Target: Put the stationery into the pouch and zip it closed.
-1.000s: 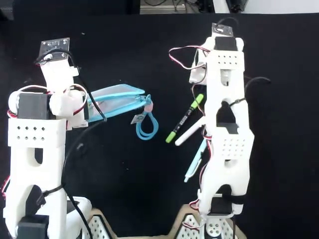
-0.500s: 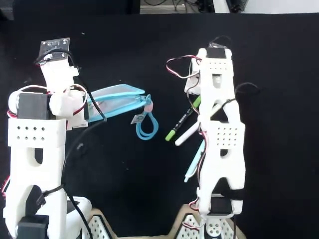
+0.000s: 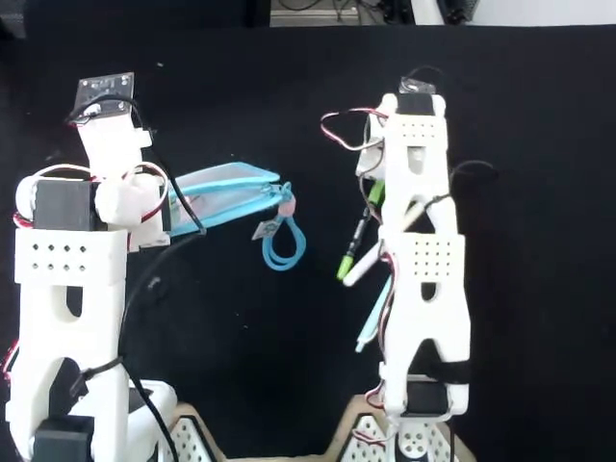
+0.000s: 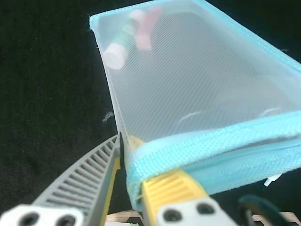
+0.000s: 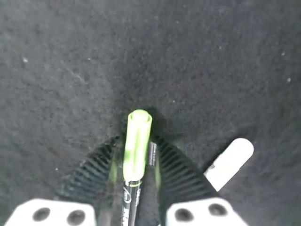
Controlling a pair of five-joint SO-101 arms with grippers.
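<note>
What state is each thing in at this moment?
pouch: one end clamped by the left gripper, stationery already inside.
left gripper: shut on the pouch.
green marker: gripped by the right gripper.
right gripper: shut on the green marker.
white pen: loose on the table.
light blue pen: loose on the table.

The left hand (image 4: pixel 125 142) pinches the mesh pouch (image 4: pixel 202 80) at its corner.

robotics lab bench, black cloth-covered table (image 3: pixel 231 356), left arm (image 3: pixel 72 279) and right arm (image 3: pixel 428 289) of white printed plastic on perforated base plates (image 3: pixel 197 438) at its near edge, exposed servo wires (image 3: pixel 325 123), tangled cables (image 3: pixel 313 6) past its far edge
</note>
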